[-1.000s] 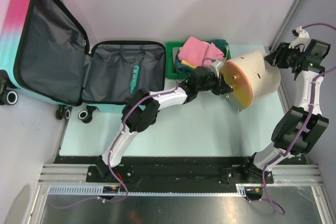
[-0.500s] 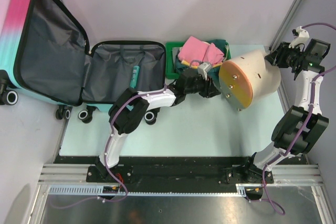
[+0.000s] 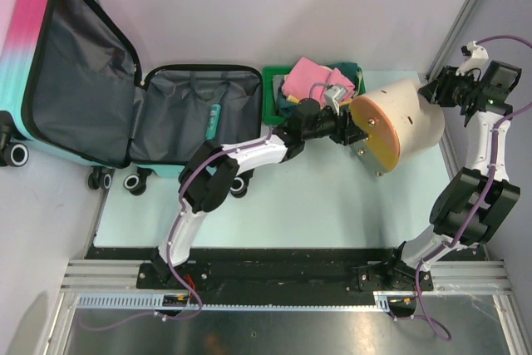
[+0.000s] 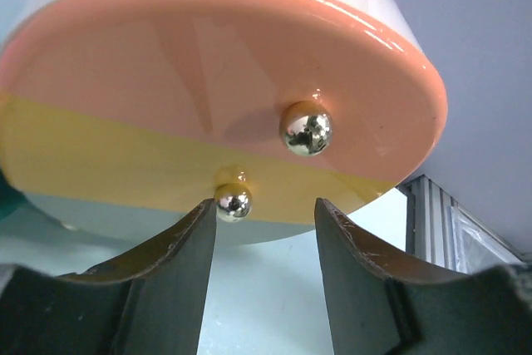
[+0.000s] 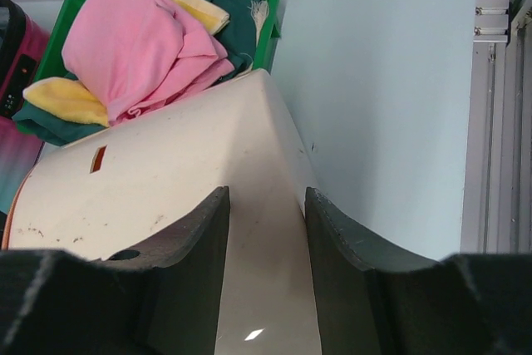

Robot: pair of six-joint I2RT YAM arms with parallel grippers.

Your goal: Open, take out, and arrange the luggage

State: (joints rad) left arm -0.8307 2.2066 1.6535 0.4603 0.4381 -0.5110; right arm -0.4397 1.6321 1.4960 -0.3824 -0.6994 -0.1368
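Luggage lies unzipped at the far left of the worktop. Its pink-to-teal lid half stands propped up, and the other half lies flat with the dark grey lining showing. A small teal item rests in the flat half. Just right of it sits a green tray piled with folded cloths, a pink cloth on top.

Beside the tray a white cylinder lies on its side. The left claw is at its orange-and-yellow base with fingers spread, pinching nothing, one fingertip next to a small metal stud. The right claw is at the opposite end, with the white wall between its fingers; I cannot tell whether it is pinching.
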